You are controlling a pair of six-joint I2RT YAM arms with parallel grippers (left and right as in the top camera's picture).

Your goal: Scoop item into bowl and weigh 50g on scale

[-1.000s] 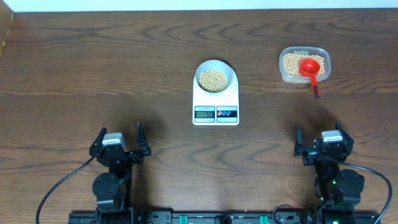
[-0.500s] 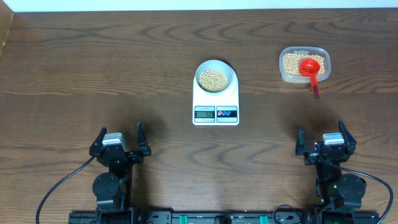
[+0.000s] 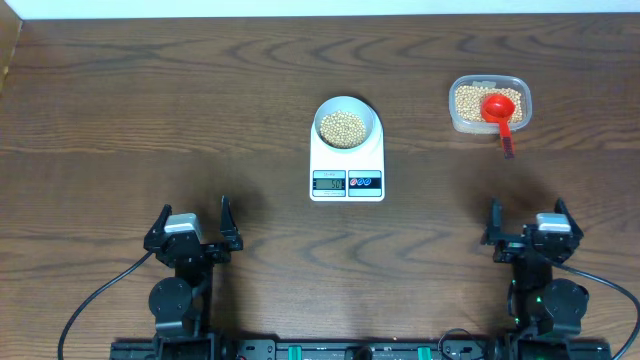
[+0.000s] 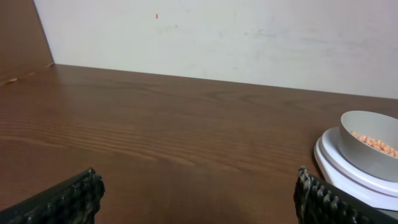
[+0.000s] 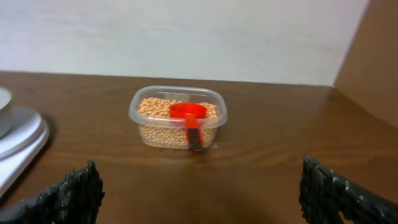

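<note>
left gripper (image 3: 194,215): jaws spread wide, holding nothing; sat at the near edge of the table (image 3: 150,100), well apart from every task object.
right gripper (image 3: 528,212): jaws likewise spread wide and empty; sat at the near edge, on the right side.
scale (image 3: 347,165): one; lay flat at mid-table, between the two arms and farther out. Its display (image 3: 329,181) faced the robot, digits too small to read.
bowl (image 3: 373,118): one; stood upright on the scale.
beans (image 3: 343,128): two lots, grains too many to count; one lot in the bowl, the other in the container.
container (image 3: 524,100): one; clear plastic, at the far right, well apart from the scale.
scoop (image 3: 499,107): one; red, its cup resting on the beans in the container, its handle lying over the near rim.
governing relation: the scoop lay ahead of the right gripper, slightly to its left. The handle's long axis ran from the cup back toward that gripper, so the free end pointed at it. The right arm was plainly the nearer.
judged stage: whether the target weight had been reached could not be told; any further scooping would probably fall to the right arm.
</note>
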